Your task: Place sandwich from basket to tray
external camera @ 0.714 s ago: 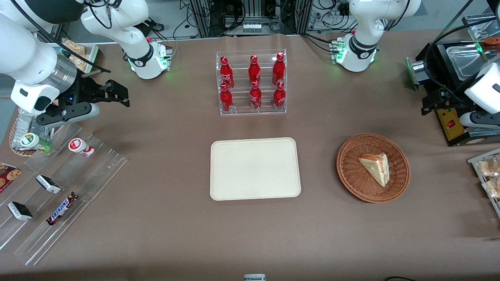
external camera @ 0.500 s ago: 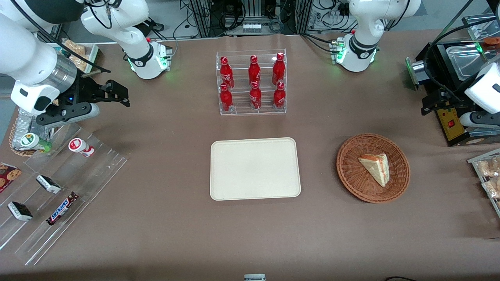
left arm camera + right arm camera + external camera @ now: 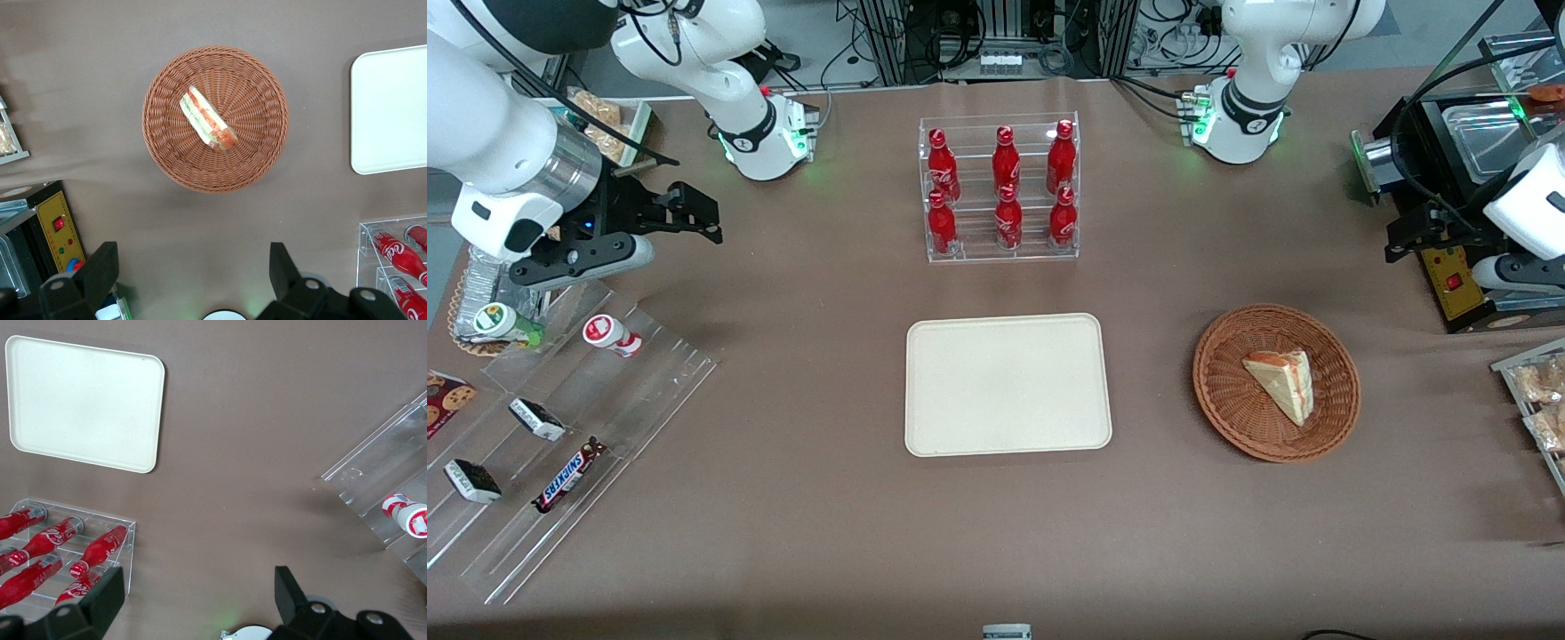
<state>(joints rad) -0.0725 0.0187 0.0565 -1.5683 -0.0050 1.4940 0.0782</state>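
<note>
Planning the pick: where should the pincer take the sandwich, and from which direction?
From above, pincer open, closing across the sandwich's two flat bread faces near the wedge's middle. It lies in the basket with the filling edge up, and the rim blocks side approaches.

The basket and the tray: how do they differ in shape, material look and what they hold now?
The basket is round, woven and reddish-brown; the tray is rectangular, smooth and cream. The basket holds the sandwich; the tray holds nothing. Both are shallow and lie flat on the table. The gripper hangs off to the back right of the basket, jaws open.
</note>
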